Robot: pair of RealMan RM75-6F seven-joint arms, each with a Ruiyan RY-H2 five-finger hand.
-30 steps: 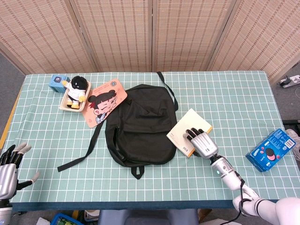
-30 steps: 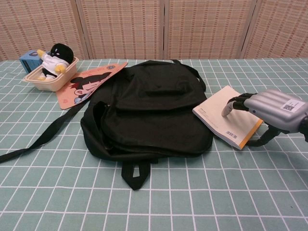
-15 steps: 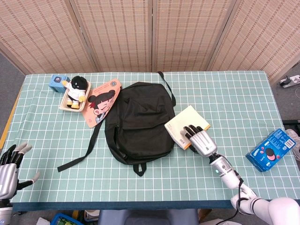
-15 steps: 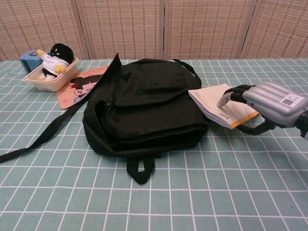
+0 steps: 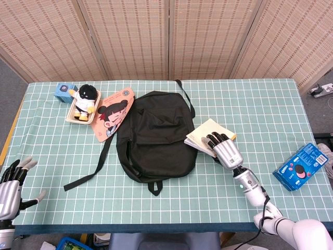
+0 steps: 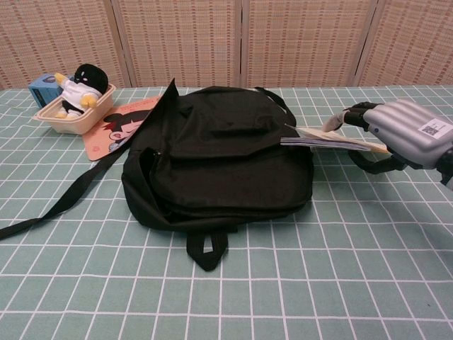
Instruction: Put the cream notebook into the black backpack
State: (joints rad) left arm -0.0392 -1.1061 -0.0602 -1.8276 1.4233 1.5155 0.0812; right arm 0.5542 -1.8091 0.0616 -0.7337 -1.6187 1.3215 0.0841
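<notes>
The black backpack lies flat in the middle of the table, its straps trailing to the front left. My right hand grips the cream notebook at its near edge, fingers on top and thumb below. The notebook is lifted off the cloth, roughly level, with its far edge touching or overlapping the backpack's right side. My left hand stays at the table's front left corner with fingers spread, holding nothing.
A cartoon-print board lies left of the backpack. Beside it a tray holds a plush doll, with a small blue box behind. A blue snack box sits at the right edge. Woven screens stand behind the table.
My right hand has raised the notebook from a tilt to nearly level and carried it slightly back. The backpack, pushed left earlier, has stayed put. The left hand has hardly moved.
</notes>
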